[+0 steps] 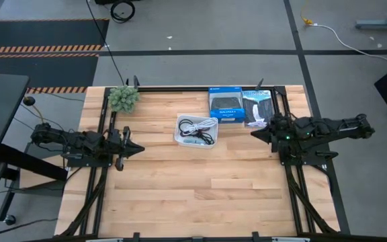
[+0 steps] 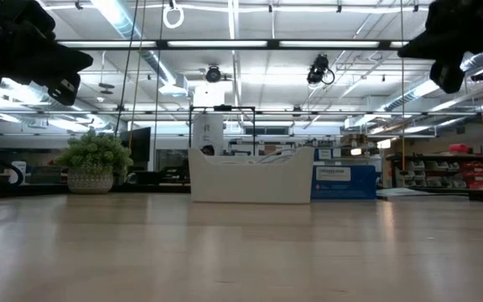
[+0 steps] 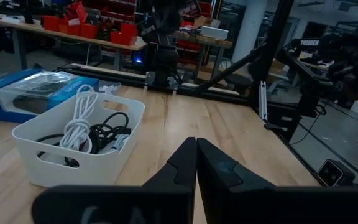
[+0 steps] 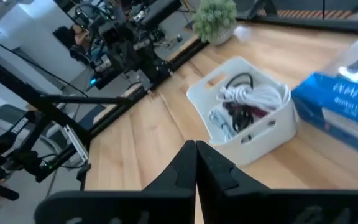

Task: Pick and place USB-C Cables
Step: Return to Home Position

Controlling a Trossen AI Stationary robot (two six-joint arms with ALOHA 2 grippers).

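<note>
Left gripper (image 3: 196, 142): its two dark fingers are closest to the left wrist camera. The jaws are pressed tight together and hold nothing. From above, it (image 1: 142, 149) hangs over the left side of the table and points toward the middle.
Right gripper (image 4: 195, 144): jaws pressed tight together too, with nothing in them. From above, it (image 1: 252, 132) hangs over the right side of the table and points toward the middle.
Cables (image 1: 197, 129): all in one heap inside the bin.
White cable (image 3: 79, 124): a looped bundle on top of the heap.
Black cable (image 3: 107, 130): coiled just beside the white one and touching it.
Other cables: a dark red one (image 4: 238, 115) and a small grey one (image 4: 219, 121) lie lower in the heap.
Bin (image 3: 73, 168): white, sits on the table between the two grippers, well apart from both.
Blue box (image 1: 225, 105): lies flat just behind the bin.
Dark pack (image 1: 255, 107): right next to the blue box, near the right gripper.
Plant (image 1: 123, 98): a small green one at the back left of the table.
Table (image 1: 193, 188): light wood.
</note>
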